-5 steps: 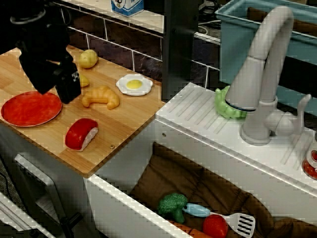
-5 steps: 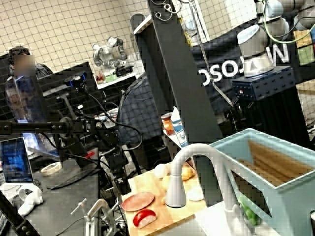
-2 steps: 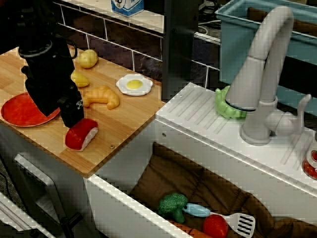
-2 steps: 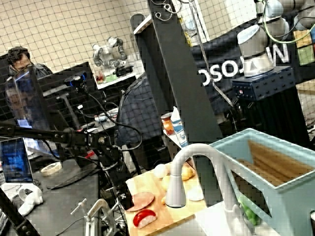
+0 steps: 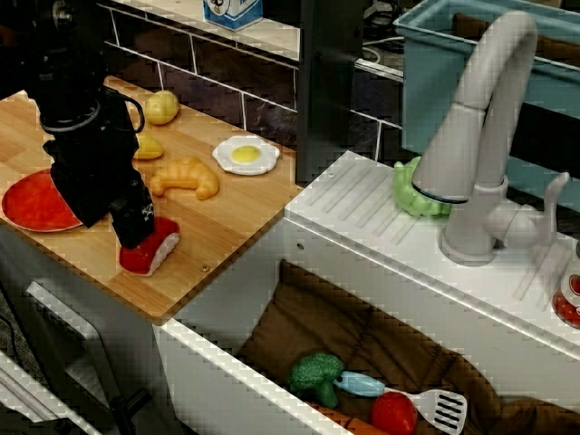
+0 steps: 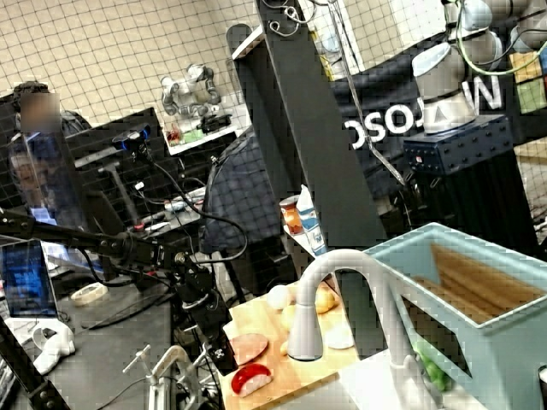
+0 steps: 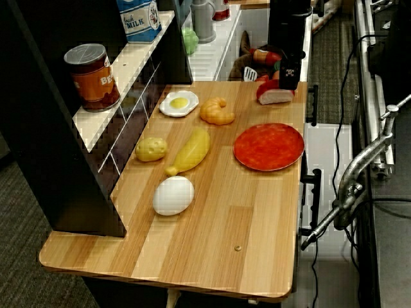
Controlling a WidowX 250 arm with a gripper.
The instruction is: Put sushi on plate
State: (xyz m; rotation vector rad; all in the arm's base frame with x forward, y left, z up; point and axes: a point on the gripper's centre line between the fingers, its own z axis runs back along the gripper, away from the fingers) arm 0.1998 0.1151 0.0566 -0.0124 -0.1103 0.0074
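End effector (image 5: 138,237) has dropped from the plate (image 5: 27,203) onto the sushi (image 5: 154,250)

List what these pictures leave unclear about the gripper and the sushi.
- Gripper opening: fingertips hidden by its own black body in the sink-side view, too small in the view along the counter.
- Contact with the sushi: not visible.
- Plate: partly covered by the arm.
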